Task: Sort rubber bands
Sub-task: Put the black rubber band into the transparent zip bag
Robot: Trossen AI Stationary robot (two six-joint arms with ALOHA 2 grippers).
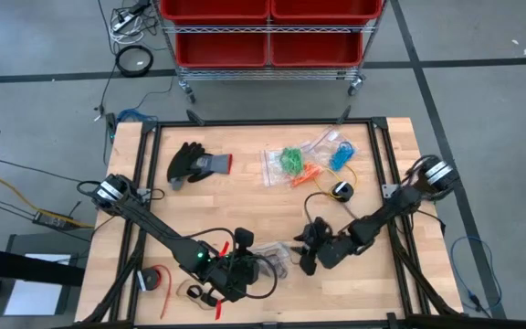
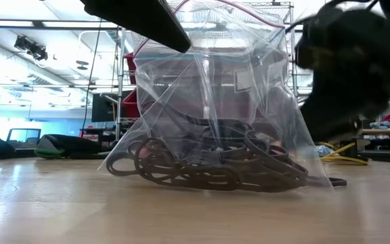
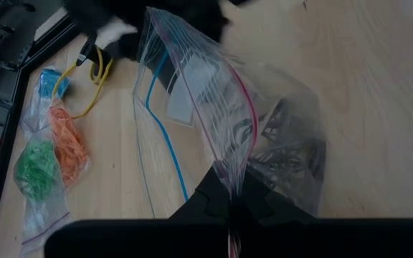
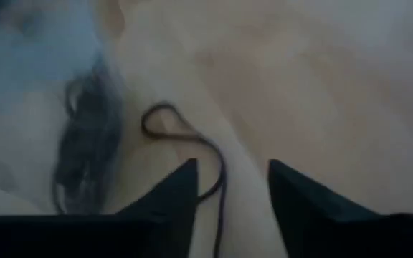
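the left gripper (image 3: 231, 208), at six o'clock on the table (image 1: 245, 196), is clamped on the rim of a clear bag (image 2: 215, 122) of black rubber bands (image 2: 208, 166), holding it upright for loading, while the right gripper (image 4: 228, 186), fingers parted, hovers over one loose black band (image 4: 185, 143) just at the bag's three o'clock.

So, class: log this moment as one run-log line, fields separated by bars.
left gripper: shut on clear bag of black rubber bands | right gripper: open, over loose black band | stage: bagging
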